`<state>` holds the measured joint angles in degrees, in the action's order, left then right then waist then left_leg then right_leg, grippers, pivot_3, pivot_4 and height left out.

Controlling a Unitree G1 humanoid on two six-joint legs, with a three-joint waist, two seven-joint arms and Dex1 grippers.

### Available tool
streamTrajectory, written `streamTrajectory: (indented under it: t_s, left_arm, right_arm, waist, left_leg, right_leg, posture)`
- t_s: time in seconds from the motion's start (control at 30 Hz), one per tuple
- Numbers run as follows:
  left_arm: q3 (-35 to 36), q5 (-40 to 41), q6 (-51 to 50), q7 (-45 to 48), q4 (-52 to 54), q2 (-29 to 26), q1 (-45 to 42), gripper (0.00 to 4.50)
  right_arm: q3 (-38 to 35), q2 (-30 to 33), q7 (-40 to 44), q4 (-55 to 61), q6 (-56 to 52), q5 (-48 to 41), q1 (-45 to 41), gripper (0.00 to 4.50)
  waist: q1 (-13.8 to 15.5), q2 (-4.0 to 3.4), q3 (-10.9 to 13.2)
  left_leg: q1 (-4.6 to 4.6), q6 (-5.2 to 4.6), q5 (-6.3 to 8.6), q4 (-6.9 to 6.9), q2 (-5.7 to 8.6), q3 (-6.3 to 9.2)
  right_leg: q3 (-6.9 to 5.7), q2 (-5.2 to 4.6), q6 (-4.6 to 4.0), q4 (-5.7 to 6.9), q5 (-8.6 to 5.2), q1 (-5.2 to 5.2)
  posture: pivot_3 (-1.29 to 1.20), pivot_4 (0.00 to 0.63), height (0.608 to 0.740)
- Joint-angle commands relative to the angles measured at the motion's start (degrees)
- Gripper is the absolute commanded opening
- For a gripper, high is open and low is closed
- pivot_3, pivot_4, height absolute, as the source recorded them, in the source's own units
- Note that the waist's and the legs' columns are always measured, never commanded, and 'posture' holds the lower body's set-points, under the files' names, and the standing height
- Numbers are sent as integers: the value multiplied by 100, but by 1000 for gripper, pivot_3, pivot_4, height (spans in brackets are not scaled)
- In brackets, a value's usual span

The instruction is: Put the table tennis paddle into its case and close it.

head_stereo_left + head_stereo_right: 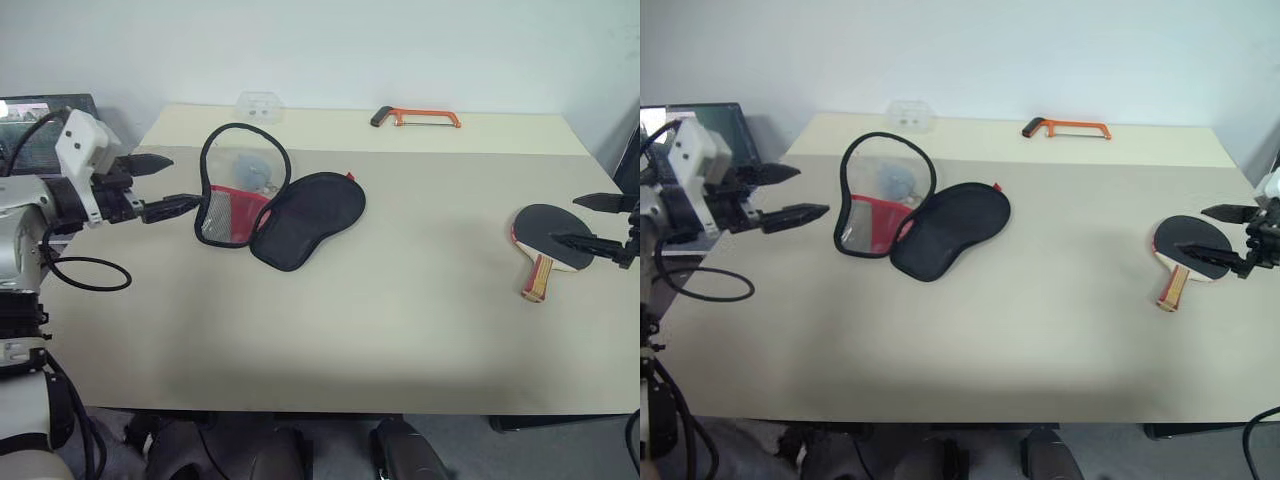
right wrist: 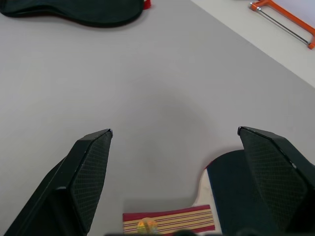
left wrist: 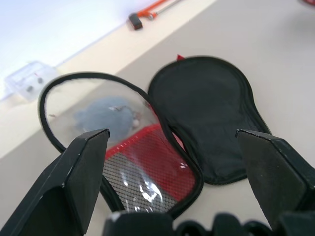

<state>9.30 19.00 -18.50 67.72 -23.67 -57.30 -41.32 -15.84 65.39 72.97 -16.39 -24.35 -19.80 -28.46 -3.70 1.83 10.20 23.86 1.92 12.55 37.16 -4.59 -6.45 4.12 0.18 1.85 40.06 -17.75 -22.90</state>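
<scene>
Pictured at the right edge of the head-camera frame: table tennis paddle (image 1: 548,238), lying flat on the pale desk (image 1: 400,320), black blade toward the upper right, striped handle pointing toward the lower left. Right gripper (image 1: 598,226) spread wide and empty, hovering directly over the blade, plainly the nearer arm for a pickup. At centre-left, well apart from the paddle: the case (image 1: 275,205), unzipped and splayed open, black half lying flat, the other half propped up with red panel and grey mesh pocket showing. Left gripper (image 1: 170,185) likewise spread wide, holding nothing, just beside the case's raised rim. Likely next: a grasp on the paddle, then a carry across the desk to the case. Seen from the left wrist: a light-blue plush charm (image 3: 110,112) behind the clear panel. Seen from the right wrist: handle stripes between the fingers. Along the far edge: an orange hacksaw (image 1: 417,117) and a clear box (image 1: 259,104).
</scene>
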Motion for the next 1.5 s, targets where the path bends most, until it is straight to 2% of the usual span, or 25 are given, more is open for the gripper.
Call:
streamTrajectory:
  t_s: [0.03,0.27,0.37,0.57,0.7,0.8,0.87,0.93,1.0,1.23,1.5]
  left_arm:
    - [193,59,39,-13,109,-61,83,4500]
    - [125,-48,54,-371,50,117,12,4500]
    - [-60,-363,206,-693,-524,266,-406,4500]
    - [-302,-1087,271,-2066,-2446,831,-1583,4500]
    - [-452,-1335,254,-2501,-2853,1243,-1857,4500]
    - [-472,-1319,347,-2297,-2936,1418,-1993,4500]
    - [-475,-1316,334,-2125,-2827,1392,-1962,4500]
    - [-459,-1326,326,-2051,-2756,1348,-1912,4500]
    - [-392,-1345,303,-2226,-2897,1361,-1961,4500]
    - [-278,-1452,377,-3113,-3716,1581,-2314,4500]
    - [-160,-1537,429,-4253,-4751,2361,-2524,4500]
  right_arm:
    - [-239,194,-36,254,-155,-165,-8,4484]
    - [-112,165,-87,167,-134,-156,-281,4484]
    - [-87,90,-136,213,-68,-140,-329,4484]
    - [-422,-26,-357,741,-181,-304,193,4484]
    - [-468,-98,-491,752,-115,-323,318,4484]
    - [-512,-182,-607,1137,-312,-426,470,4484]
    - [-502,-249,-913,1181,-340,-296,568,4484]
    - [-302,-418,-1686,1076,-328,169,514,4484]
    - [-260,-664,-2154,1045,-622,220,430,4484]
    - [-238,-984,-2418,1600,-787,137,751,4484]
    - [-231,-1006,-2548,1830,-941,76,838,4484]
  waist:
    - [3,0,0]
    - [38,0,0]
    - [60,1,-1]
    - [125,1,-1]
    - [138,1,-1]
    - [146,1,-1]
    - [132,1,-1]
    - [119,1,-1]
    - [111,2,-1]
    - [145,2,-1]
    - [192,5,-3]
  left_leg:
    - [0,0,0,0,0,0]
    - [1,-1,0,3,0,1]
    - [1,-1,0,4,2,1]
    - [5,-1,1,5,4,1]
    - [17,0,0,8,2,-2]
    - [31,19,-11,17,1,-1]
    - [37,21,-12,18,-2,-2]
    - [36,22,-13,21,-3,-1]
    - [37,23,-13,30,-4,-2]
    - [52,19,-11,75,0,1]
    - [53,1,0,80,3,1]
  right_leg:
    - [0,0,0,0,0,0]
    - [0,0,0,2,0,-1]
    - [-2,2,0,2,0,0]
    - [-2,6,0,0,0,0]
    - [3,5,1,-1,0,-13]
    - [-1,7,0,6,0,-25]
    - [-1,12,0,5,0,-28]
    - [1,13,0,5,0,-28]
    - [1,13,0,9,0,-28]
    - [-4,13,6,42,-3,-31]
    - [-9,12,6,54,-4,-30]
  posture:
    - [0,150,740]
    - [0,150,740]
    - [0,150,740]
    - [0,150,740]
    - [0,150,740]
    - [0,150,740]
    - [0,150,740]
    - [0,150,740]
    - [0,150,740]
    - [0,150,740]
    - [0,150,740]
